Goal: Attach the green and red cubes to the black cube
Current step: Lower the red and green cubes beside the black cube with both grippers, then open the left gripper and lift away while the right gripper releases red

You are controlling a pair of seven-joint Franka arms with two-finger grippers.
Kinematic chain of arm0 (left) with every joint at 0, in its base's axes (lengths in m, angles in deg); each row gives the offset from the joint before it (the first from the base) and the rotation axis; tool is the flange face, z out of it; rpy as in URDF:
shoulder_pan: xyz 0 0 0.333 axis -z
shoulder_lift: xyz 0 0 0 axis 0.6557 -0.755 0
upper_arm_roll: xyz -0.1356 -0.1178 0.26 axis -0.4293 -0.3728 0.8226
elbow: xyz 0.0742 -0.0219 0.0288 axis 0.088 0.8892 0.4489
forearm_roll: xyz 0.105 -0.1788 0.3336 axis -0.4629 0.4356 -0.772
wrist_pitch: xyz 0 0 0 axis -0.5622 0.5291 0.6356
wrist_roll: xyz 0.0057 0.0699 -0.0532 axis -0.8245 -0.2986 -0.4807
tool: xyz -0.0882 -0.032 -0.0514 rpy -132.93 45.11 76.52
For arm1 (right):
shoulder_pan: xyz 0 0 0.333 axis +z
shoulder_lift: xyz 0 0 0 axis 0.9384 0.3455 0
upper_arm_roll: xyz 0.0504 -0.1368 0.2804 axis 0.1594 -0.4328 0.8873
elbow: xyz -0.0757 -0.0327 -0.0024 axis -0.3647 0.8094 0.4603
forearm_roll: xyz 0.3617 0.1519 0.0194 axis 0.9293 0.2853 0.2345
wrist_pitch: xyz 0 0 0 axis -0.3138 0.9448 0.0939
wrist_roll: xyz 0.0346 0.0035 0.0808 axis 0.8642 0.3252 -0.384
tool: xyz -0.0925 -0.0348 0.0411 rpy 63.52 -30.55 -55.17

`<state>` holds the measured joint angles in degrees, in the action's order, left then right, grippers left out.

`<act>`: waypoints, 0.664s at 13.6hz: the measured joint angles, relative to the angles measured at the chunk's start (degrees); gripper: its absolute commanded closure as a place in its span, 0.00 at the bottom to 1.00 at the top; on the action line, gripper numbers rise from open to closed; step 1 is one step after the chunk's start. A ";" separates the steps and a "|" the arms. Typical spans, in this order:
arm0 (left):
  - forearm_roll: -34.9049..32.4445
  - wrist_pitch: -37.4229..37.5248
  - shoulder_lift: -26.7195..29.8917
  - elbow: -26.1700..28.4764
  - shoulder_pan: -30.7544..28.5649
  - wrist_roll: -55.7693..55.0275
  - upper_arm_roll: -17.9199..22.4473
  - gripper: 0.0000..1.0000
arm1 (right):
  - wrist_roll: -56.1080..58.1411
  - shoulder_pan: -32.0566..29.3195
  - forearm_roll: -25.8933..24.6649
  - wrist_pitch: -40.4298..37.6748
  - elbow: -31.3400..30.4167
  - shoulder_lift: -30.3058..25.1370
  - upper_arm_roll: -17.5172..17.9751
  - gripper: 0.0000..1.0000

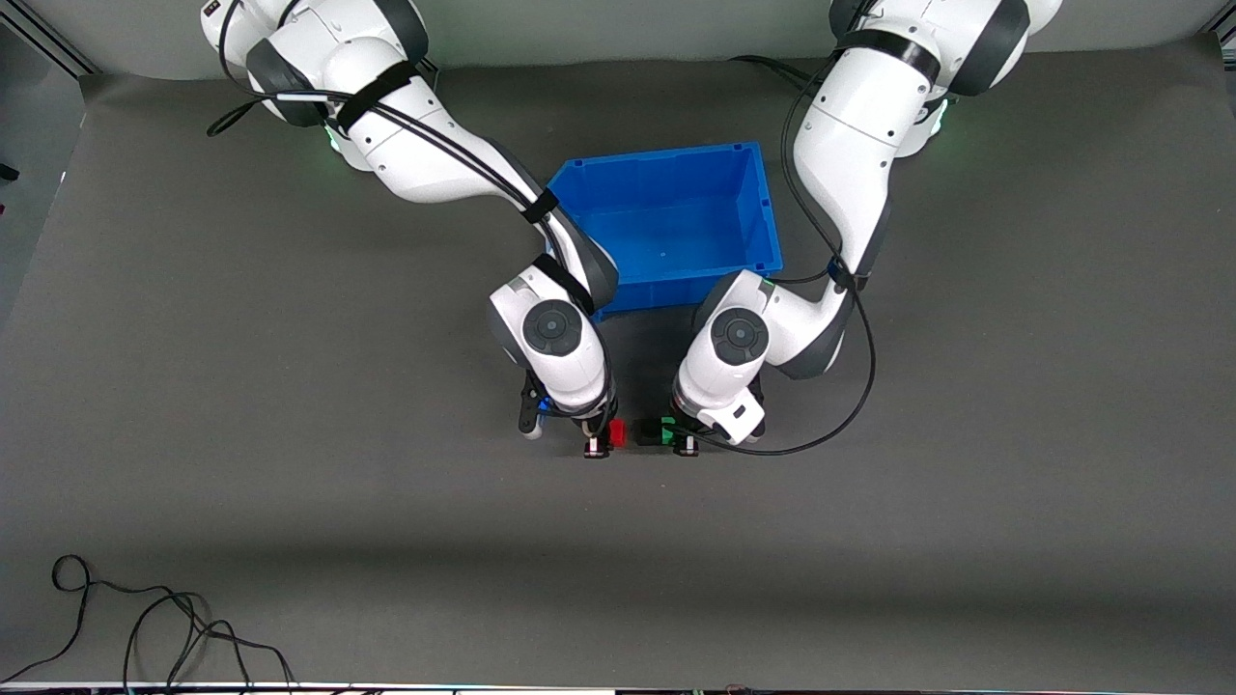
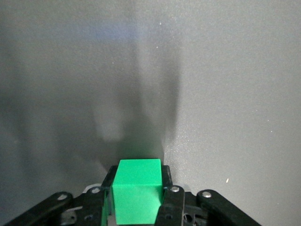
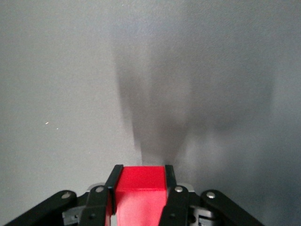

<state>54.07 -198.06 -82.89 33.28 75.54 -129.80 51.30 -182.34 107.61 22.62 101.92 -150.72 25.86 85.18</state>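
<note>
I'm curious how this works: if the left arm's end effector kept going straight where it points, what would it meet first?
Most likely the grey table: the left end effector, shut on the green cube, points down at it, so the cube would touch first. The gap is unclear.

One green cube (image 2: pixel 137 197), one red cube (image 3: pixel 139 193), one black cube (image 1: pixel 643 433), one blue bin (image 1: pixel 676 280), two arms.
</note>
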 measured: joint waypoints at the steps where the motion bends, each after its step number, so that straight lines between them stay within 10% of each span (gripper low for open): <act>1: 0.00 0.00 0.00 0.00 0.00 -0.86 0.02 0.70 | 0.11 0.02 -0.11 0.27 0.13 0.41 0.01 1.00; 9: 0.00 -0.07 0.00 -0.03 0.05 -2.29 0.03 0.69 | 0.20 0.65 -2.37 1.37 1.12 2.94 0.15 1.00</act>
<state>54.07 -198.13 -82.89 33.25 75.59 -132.09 51.33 -182.14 108.26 20.26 103.29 -149.60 28.80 85.34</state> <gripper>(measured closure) 0.630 0.608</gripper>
